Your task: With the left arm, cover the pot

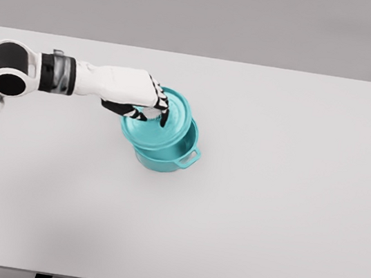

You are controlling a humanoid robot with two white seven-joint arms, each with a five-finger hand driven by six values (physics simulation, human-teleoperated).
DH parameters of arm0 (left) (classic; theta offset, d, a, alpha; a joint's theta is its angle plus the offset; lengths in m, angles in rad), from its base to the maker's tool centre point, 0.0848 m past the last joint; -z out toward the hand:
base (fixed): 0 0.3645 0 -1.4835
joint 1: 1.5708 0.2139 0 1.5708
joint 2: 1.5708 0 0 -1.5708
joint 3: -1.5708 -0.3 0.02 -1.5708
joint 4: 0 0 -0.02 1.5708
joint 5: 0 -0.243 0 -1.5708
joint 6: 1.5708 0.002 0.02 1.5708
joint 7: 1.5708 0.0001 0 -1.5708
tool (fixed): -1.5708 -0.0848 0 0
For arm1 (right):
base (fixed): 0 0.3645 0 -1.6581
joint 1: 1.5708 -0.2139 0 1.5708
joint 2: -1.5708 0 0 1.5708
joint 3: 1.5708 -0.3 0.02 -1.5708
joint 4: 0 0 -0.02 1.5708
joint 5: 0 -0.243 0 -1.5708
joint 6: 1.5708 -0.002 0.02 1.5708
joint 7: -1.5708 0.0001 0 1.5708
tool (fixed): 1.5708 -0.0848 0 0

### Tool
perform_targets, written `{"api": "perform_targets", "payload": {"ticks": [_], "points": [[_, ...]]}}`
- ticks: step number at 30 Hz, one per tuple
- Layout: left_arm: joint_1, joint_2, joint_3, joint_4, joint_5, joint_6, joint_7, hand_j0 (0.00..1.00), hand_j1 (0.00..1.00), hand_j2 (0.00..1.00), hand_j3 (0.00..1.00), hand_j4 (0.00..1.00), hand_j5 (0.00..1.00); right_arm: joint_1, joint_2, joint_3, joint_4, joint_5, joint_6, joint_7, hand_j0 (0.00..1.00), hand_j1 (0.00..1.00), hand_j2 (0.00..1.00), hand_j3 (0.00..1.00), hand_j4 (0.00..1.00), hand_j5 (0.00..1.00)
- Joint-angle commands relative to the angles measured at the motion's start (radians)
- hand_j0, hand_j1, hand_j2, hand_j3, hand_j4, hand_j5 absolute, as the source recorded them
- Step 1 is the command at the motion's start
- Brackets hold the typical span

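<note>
A teal pot [169,156] with a side handle stands on the white table [268,193], left of the middle. A matching teal lid [167,124] sits tilted over the pot's mouth, its left part raised and its right edge low near the rim. My left hand [150,106] reaches in from the left, above the lid's left side. Its fingers [162,112] are curled down around the lid's knob, which they mostly hide. The right arm does not show in the head view.
The table's far edge runs along the top, against a grey wall. The front edge lies near the bottom of the picture. My left forearm [76,77] stretches over the table's left part.
</note>
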Motion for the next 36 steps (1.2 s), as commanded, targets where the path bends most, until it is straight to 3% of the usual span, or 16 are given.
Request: {"api": "perform_targets", "payload": {"ticks": [1, 36], "points": [[0.000, -0.002, -0.003, -0.007, 0.006, 0.003, 0.000, 0.53, 0.53, 0.53, 0.53, 0.53, 0.53, 0.000, 0.000, 0.000, 0.000, -0.001, 0.000, 0.000, 1.00, 1.00, 1.00, 1.00, 1.00, 1.00], [0.012, -0.033, -0.017, 0.033, -0.005, 0.003, 0.000, 0.55, 0.55, 0.55, 0.55, 0.55, 0.55, 0.000, 0.000, 0.000, 0.000, 0.000, 0.000, 0.000, 1.00, 1.00, 1.00, 1.00, 1.00, 1.00]]}}
